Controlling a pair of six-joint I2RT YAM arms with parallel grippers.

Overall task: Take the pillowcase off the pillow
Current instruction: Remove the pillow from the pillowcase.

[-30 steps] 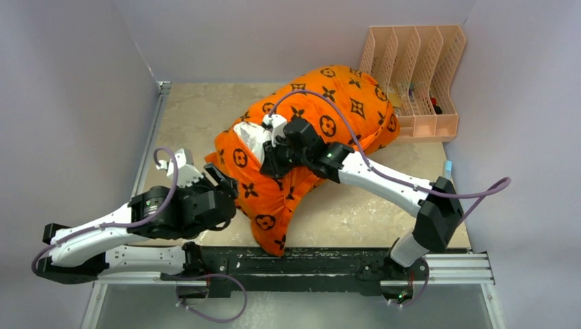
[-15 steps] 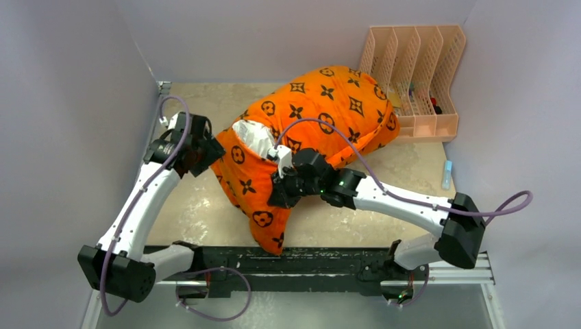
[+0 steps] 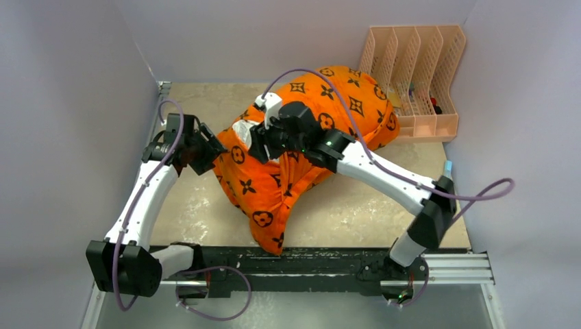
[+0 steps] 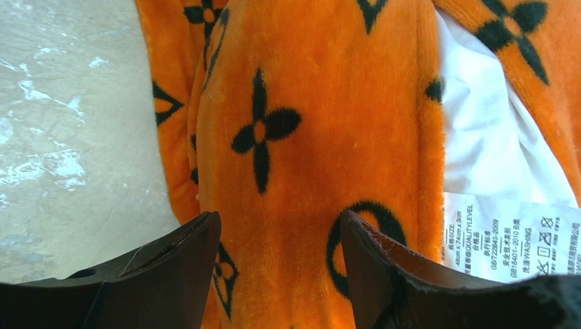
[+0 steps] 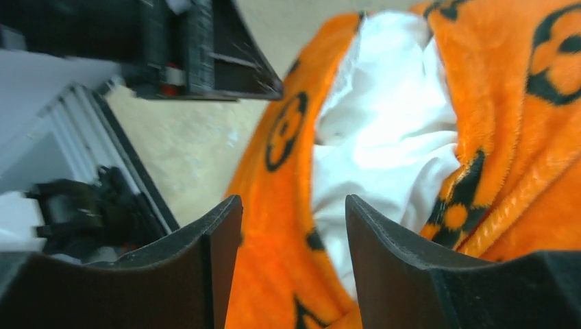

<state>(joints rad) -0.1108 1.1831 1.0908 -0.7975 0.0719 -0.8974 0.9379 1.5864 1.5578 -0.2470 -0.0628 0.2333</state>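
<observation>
The pillowcase (image 3: 346, 103) lies humped in the middle of the bench (image 3: 199, 199), and by my reading the task is at an early stage. Nearly all of the pillow (image 5: 384, 137) is inside the orange cover. Only a white bulge of it shows at the cover's open mouth on the left side of the heap, with a printed care label (image 4: 510, 236) lying beside that bulge. The far end of the cover is stuffed full and rests close against the file rack (image 3: 418, 48). The near end hangs looser and folds down toward the arms' bases.

The left gripper (image 4: 281, 271) sits at the left edge of the mouth, its jaws apart and astride a ridge of orange plush. No pinch on the fabric shows, so I judge it is holding nothing. The right gripper (image 5: 294, 267) hovers over the exposed white stuffing, jaws likewise spread and empty.

What is left looks like almost everything. One gripper has to hold the pillow at the opening, the cover has to be drawn back along the whole cushion, and the two have to end up apart.

The peach plastic file rack stands in the far right corner with four slots. A few small dark and red items lie in the right-hand slots, toward the near end, and they are too small to identify. The slots further left hold a yellow piece and a small blue item.
</observation>
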